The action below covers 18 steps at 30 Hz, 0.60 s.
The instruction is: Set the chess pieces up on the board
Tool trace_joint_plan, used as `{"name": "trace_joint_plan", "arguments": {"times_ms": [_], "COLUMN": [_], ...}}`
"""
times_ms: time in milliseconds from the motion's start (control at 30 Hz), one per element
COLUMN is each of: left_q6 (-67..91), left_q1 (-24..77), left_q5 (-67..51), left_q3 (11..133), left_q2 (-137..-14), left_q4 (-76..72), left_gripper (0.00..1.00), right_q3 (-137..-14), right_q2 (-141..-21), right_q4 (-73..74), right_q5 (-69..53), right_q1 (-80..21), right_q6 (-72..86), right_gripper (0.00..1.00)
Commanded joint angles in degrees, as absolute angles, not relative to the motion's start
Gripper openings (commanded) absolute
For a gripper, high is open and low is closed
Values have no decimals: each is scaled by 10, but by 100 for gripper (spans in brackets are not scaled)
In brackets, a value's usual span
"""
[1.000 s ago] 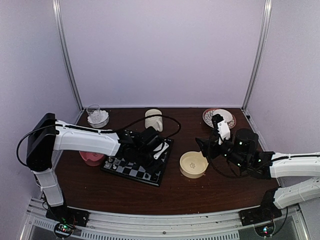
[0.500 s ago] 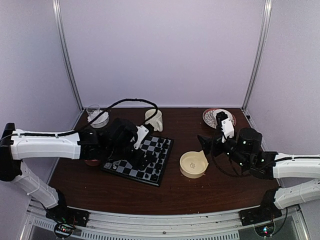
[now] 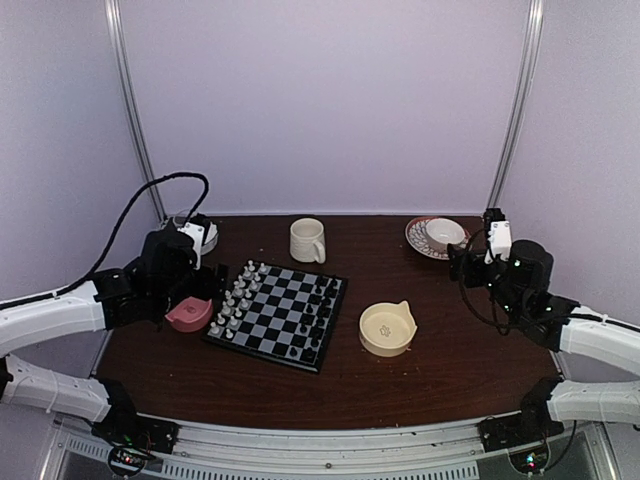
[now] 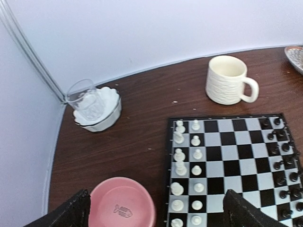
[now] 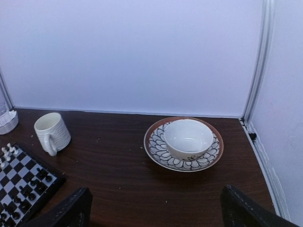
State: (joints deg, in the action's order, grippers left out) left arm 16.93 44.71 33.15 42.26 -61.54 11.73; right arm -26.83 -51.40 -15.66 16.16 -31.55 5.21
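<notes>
The board lies left of the table's middle. White chess pieces stand in two rows along its left side and black chess pieces in two rows along its right side. In the left wrist view the white pieces fill the board's left columns and black pieces the right edge. My left gripper hangs open over the pink bowl and the board's left edge, holding nothing. My right gripper is open and empty at the back right, facing the patterned plate.
A pink bowl sits left of the board, a cream mug behind it, a yellow bowl to its right. A glass in a white dish stands at the back left. A white bowl on a patterned plate stands at the back right.
My left arm has drawn back off the board to the left and its gripper has opened. My right arm has pulled away from the yellow bowl toward the back right.
</notes>
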Motion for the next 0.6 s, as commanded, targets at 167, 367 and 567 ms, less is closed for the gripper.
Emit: {"name": "trace_joint_plan", "arguments": {"times_ms": [167,367,567], "left_q6": [16,-105,-86], "left_q1": [418,377,309], "left_q5": [471,435,398], "left_q3": [324,196,159], "left_q2": [-531,-486,-492], "left_q4": [-63,-275,-301], "left_gripper": [98,98,98], "right_q3": [-249,-193,-221], "right_q2": [-555,-635,-715], "right_q4": [-180,-380,-373], "right_q5": [31,-134,-113], "right_q1": [-138,22,22], "right_q6": [43,54,8], "right_gripper": [98,94,93]}}
